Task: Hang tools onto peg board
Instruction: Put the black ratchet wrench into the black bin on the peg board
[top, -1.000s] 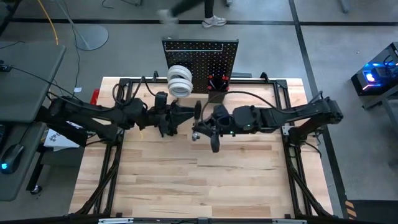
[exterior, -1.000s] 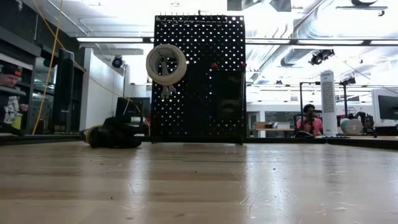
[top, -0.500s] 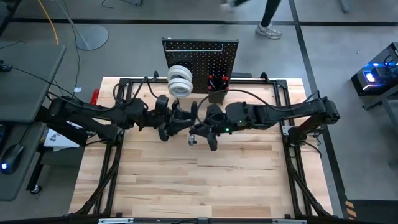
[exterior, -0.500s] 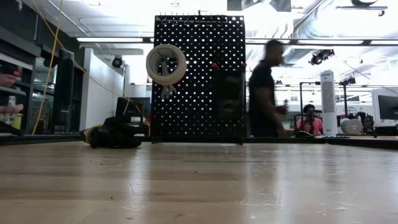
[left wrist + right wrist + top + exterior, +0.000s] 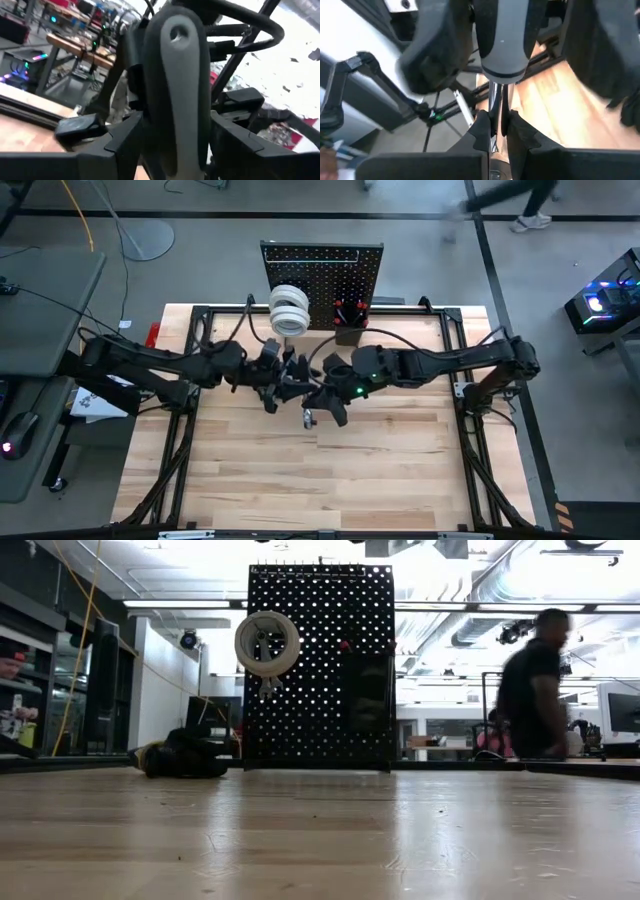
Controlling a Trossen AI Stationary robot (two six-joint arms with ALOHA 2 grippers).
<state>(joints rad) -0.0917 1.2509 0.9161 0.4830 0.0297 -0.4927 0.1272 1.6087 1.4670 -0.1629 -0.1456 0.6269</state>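
- Black peg board [image 5: 320, 665], dotted with rows of small holes.
- White tape rolls [image 5: 288, 311] on front of peg board.
- Red handles [image 5: 347, 310] in black bin [image 5: 348, 330].
- Pale striped wood counter [image 5: 320, 460].
- Grey-handled, silver-shafted ratchet [image 5: 501, 45].

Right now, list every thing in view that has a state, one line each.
Tape rolls: hung on the peg board.
Peg board: upright at the table's far edge.
Bin: on the board's front, red-handled tools inside.
Ratchet: off the table, held by the right gripper, grey handle and metal shank.
Left gripper: part open around the ratchet's handle.
Right gripper: shut on the ratchet's shank.
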